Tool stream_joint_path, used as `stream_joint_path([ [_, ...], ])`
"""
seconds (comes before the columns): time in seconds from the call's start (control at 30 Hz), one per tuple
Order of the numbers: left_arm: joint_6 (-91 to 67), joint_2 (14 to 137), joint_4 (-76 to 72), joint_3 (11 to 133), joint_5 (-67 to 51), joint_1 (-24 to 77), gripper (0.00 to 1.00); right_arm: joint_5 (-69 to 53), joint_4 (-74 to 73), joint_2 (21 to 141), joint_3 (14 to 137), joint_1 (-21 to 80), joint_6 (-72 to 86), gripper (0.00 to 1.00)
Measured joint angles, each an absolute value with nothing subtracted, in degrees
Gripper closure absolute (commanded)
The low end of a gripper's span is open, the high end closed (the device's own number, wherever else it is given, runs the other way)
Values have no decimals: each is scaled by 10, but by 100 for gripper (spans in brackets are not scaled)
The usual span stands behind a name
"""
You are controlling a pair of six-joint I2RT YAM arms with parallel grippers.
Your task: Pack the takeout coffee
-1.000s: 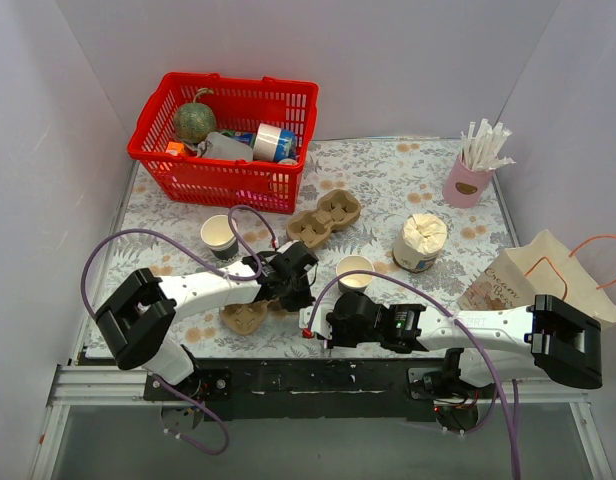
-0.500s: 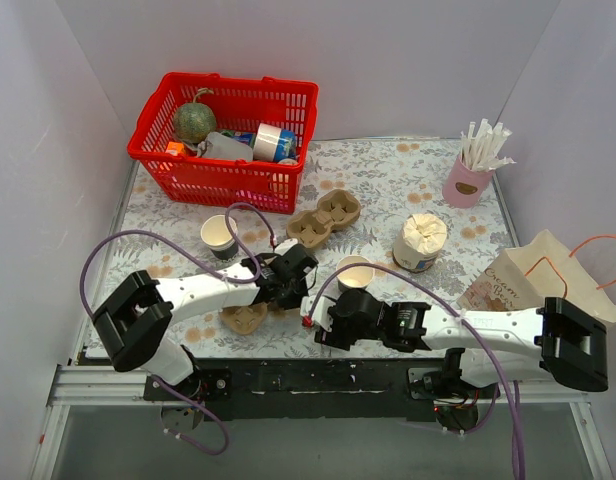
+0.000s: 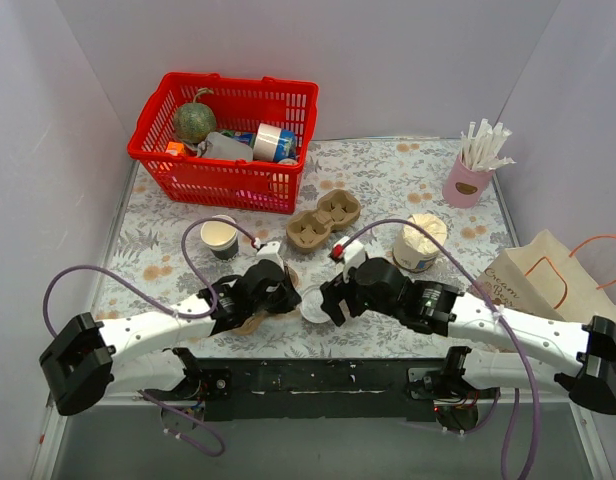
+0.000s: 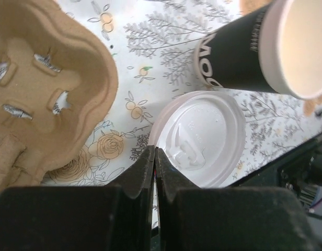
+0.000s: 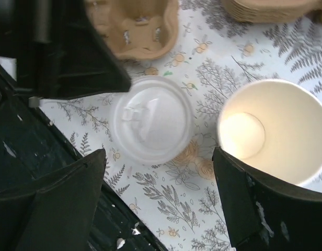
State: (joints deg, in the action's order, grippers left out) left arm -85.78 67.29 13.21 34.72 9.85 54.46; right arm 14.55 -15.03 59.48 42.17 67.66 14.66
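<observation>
Left of the white lid (image 4: 200, 138), a brown pulp cup carrier (image 4: 51, 89) lies on the flowered bench (image 4: 150, 57), its edge just beside the lid's rim. The left gripper (image 4: 154, 150) hangs at the lid's left rim with its jaws pressed together and nothing visible between them. Whether the tips touch the rim cannot be told. The lid lies flat on the bench, apart from its cup.

Just right of the lid stands the takeout coffee (image 4: 239, 49), upright, its dark wall close to the lid's edge and its mouth uncovered. The right gripper (image 5: 158, 154) hovers above the lid with its jaws wide apart and gripping nothing, one finger on the bench's front-edge side of the lid and the other on the cup side. Far to the right of the lid, a paper bag (image 3: 548, 275) lies at the bench's edge.

The step in hand looks like capping the cup before packing it. The next move probably calls for the right jaws to come down and clamp the lid by its rim without tilting it. The lid would then be carried level over the cup's mouth and pressed on squarely, taking care not to knock the light cup over
</observation>
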Motion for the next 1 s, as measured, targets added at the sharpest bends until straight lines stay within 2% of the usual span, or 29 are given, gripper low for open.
stream_joint_path([
  [0.17,-797,588,46,279,86,550,100,95,-184,545,423,583,223,11],
  [0.33,-751,544,-32,231,66,553,100,20,-203,507,422,515,259,18],
  [0.53,-725,505,-112,183,27,553,100,-61,-232,504,422,479,269,24],
  [1.0,-712,496,-161,173,-13,553,100,-122,-250,524,399,433,266,28],
])
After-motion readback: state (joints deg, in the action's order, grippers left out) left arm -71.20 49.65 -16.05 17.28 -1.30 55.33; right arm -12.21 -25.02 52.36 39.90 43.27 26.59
